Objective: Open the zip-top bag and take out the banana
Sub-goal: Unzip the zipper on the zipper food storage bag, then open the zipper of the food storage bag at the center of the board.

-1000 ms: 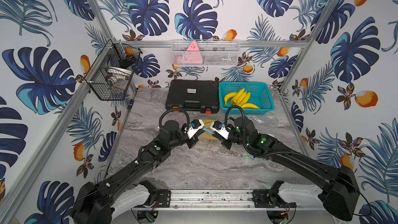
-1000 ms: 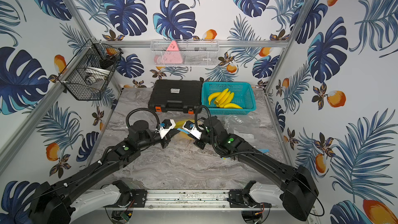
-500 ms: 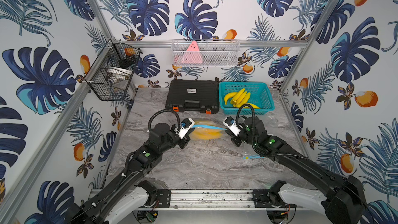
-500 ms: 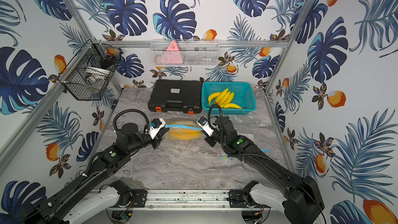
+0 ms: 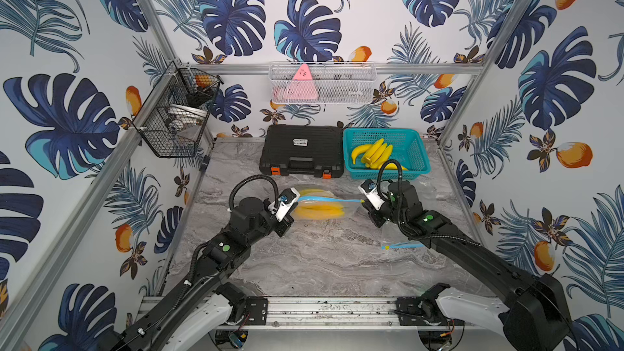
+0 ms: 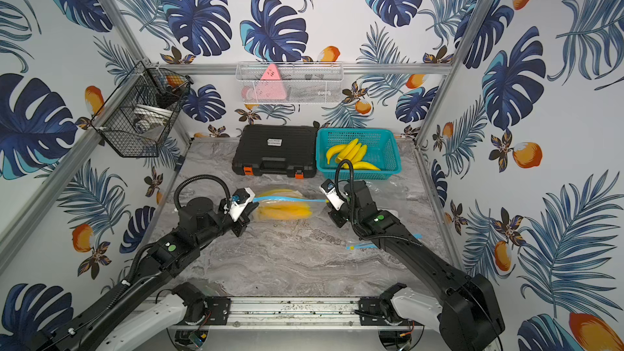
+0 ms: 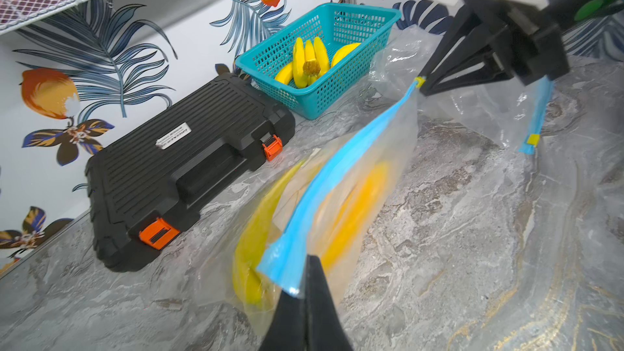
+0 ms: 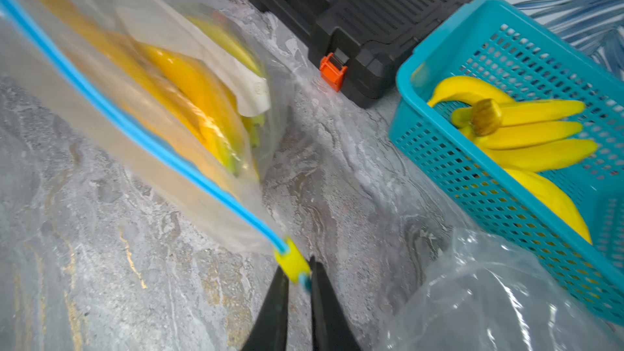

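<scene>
The clear zip-top bag (image 5: 332, 212) (image 6: 287, 212) hangs stretched between my two grippers over the middle of the table. Several yellow bananas lie inside it. My left gripper (image 5: 294, 209) (image 6: 250, 209) (image 7: 304, 293) is shut on the left end of the bag's blue zip strip (image 7: 337, 177) (image 8: 135, 130). My right gripper (image 5: 365, 202) (image 6: 329, 203) (image 8: 300, 276) pinches the yellow slider (image 8: 293, 261) (image 7: 419, 81) at the strip's right end.
A teal basket (image 5: 381, 130) with several bananas stands at the back right, a black case (image 5: 300, 150) to its left. An empty clear bag (image 5: 401, 246) lies under the right arm. A wire basket (image 5: 175, 123) and a white mesh rack (image 5: 322, 84) hang on the walls.
Both grippers have drawn apart, the left one leftward and the right one rightward. The slider has travelled along the strip to its right end, and the bag now spans the gap.
</scene>
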Tool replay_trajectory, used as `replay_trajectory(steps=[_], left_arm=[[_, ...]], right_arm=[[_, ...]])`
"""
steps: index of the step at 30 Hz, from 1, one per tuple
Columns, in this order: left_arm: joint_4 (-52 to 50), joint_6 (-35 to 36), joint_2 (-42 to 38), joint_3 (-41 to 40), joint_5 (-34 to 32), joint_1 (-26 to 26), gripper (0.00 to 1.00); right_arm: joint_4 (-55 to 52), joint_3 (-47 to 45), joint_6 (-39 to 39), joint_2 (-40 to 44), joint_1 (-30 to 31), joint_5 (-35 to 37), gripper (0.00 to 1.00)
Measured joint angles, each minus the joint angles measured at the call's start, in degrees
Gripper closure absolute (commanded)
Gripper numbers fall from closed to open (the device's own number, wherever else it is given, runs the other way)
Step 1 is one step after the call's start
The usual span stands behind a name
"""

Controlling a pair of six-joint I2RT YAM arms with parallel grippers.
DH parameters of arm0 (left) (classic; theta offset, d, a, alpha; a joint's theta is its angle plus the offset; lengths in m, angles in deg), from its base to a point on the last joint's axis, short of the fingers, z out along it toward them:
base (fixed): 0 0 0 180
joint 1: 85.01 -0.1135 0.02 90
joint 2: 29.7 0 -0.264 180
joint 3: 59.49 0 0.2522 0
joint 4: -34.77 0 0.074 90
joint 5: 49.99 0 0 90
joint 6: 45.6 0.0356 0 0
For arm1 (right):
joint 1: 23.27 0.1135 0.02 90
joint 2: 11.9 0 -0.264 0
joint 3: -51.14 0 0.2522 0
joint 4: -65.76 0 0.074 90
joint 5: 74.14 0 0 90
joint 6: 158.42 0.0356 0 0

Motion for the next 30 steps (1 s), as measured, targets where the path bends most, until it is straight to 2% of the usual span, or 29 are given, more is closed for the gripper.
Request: replay_trajectory(steps=[1, 2, 4, 7, 13, 17, 22, 30], left_arm=[[0.09, 0.0, 0.04, 0.07, -0.44, -0.04, 1.0], [0.04, 0.0, 0.04, 0.07, -0.44, -0.04, 1.0], [0.09, 0.0, 0.11, 0.07, -0.13, -0.04, 1.0], [0.28, -1.22, 1.07, 0.2, 1.01, -0.04, 1.0], [1.73, -3.28, 3.54, 0.59, 4.72, -0.04, 1.0], [2.56, -4.17, 3.32, -0.35, 6.01, -0.04, 1.0], [2.64, -4.22, 2.38, -0.83, 6.67, -0.04, 1.0], [2.86, -4.24, 2.47, -0.96, 6.97, -0.04, 1.0]], right_arm=[[-0.57, 0.39, 0.11, 0.02, -0.31, 0.17, 0.75], [-1.36, 0.98, 0.13, -0.02, -0.33, -0.17, 0.68], [-2.73, 2.29, 0.83, -0.02, -0.17, -2.23, 0.44], [-3.48, 3.72, 2.84, 0.63, -0.24, -5.68, 0.37], [-3.61, 4.39, 8.74, 2.67, 0.52, -15.06, 0.32], [-3.43, 6.29, 10.14, -0.96, 1.9, -19.58, 0.32], [-3.28, 8.79, 10.12, -6.51, 5.11, -21.77, 0.33], [-1.99, 8.09, 9.2, -7.26, 5.88, -22.4, 0.33]])
